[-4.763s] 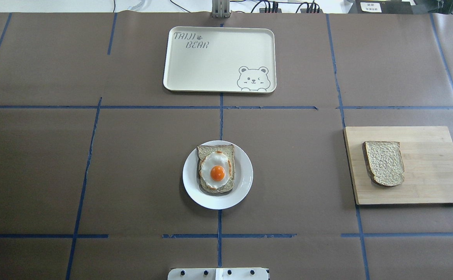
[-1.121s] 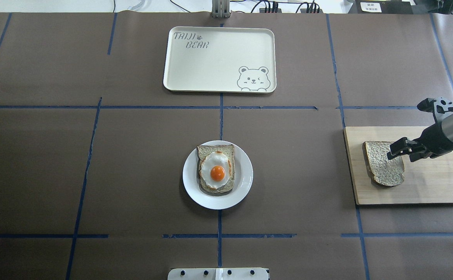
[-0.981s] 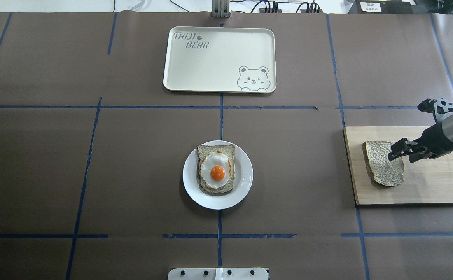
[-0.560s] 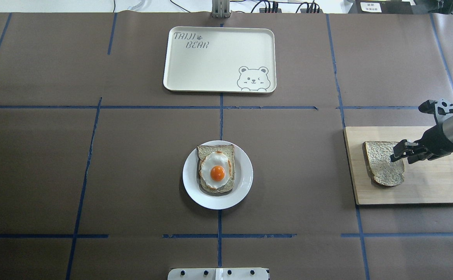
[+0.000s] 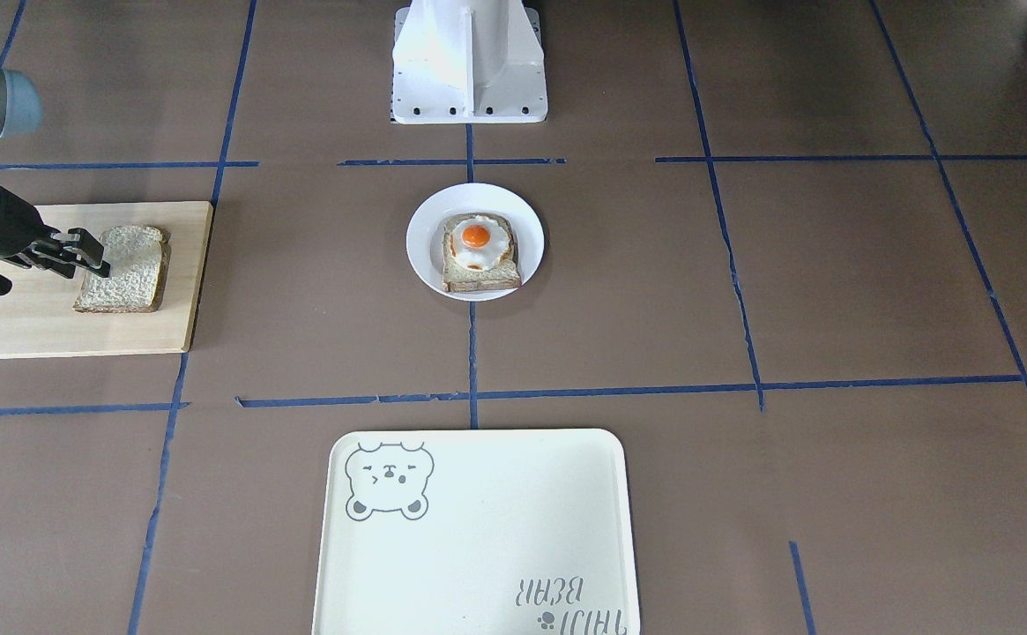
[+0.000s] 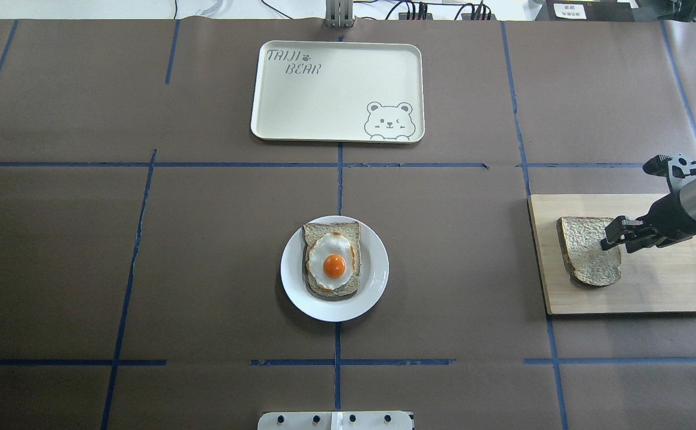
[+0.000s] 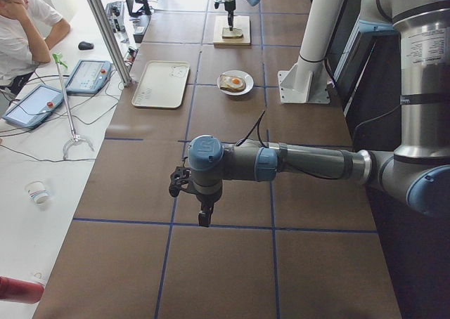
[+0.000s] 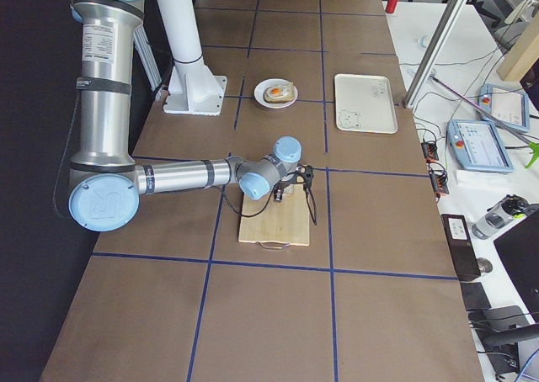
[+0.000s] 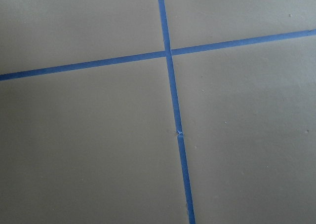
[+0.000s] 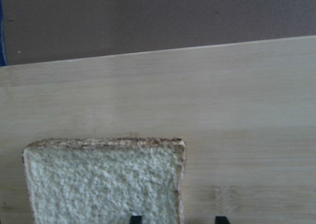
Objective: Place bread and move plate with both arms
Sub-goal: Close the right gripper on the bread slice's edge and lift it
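Note:
The plain bread (image 6: 585, 254) lies flat on a wooden cutting board (image 6: 658, 286) at the right of the table; it also shows in the front view (image 5: 125, 273). My right gripper (image 6: 612, 237) is open and low over the slice's right edge. In the right wrist view its two fingertips (image 10: 136, 219) straddle the edge of the bread (image 10: 98, 184). The white plate (image 6: 377, 269) sits at the table's centre and bears a bread slice with a fried egg (image 6: 334, 263). My left gripper (image 7: 203, 217) hangs over bare table far to the left; I cannot tell its state.
A cream rectangular tray with a bear drawing (image 6: 324, 101) lies at the far middle of the table. The white pedestal base (image 5: 469, 62) stands on the near side of the plate. Blue tape lines cross the brown table cover. An operator sits beyond the table's far side.
My right arm has come in from the right, and its open gripper has sunk to the bread's edge. The bread, plate and tray have not moved.

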Robot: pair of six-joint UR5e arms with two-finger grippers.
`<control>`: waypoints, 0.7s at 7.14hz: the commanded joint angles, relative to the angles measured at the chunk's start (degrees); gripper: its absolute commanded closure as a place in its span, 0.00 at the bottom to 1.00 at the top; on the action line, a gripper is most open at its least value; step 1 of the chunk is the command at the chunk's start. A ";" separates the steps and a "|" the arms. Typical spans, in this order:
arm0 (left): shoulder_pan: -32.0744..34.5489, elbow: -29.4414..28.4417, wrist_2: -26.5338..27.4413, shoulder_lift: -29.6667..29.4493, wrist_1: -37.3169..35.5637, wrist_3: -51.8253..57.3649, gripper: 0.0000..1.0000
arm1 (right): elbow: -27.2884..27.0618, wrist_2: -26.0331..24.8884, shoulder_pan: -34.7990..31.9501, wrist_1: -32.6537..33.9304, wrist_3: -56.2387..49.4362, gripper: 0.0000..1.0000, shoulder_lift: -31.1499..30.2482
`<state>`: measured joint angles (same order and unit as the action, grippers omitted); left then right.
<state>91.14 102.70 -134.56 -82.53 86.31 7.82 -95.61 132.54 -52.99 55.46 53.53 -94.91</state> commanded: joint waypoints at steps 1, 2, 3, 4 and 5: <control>0.00 -0.04 0.00 0.00 0.00 0.00 0.00 | -0.10 0.00 0.08 0.00 0.00 0.56 0.07; 0.09 -0.04 0.00 0.00 0.00 0.00 0.00 | -0.10 0.26 0.08 0.00 0.00 0.68 -0.01; 0.09 0.05 0.00 0.00 0.00 0.00 0.00 | -0.10 0.35 0.26 0.00 0.00 0.76 -0.01; 0.09 0.14 0.00 0.00 0.00 0.00 0.00 | -0.10 0.36 0.35 0.00 0.00 0.89 -0.10; 0.09 0.22 0.00 0.00 0.00 0.00 0.00 | -0.10 1.14 0.35 -0.09 -0.09 1.00 -0.10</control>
<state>91.22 102.82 -134.56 -82.53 86.31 7.82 -95.71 133.07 -52.71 55.44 53.51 -94.98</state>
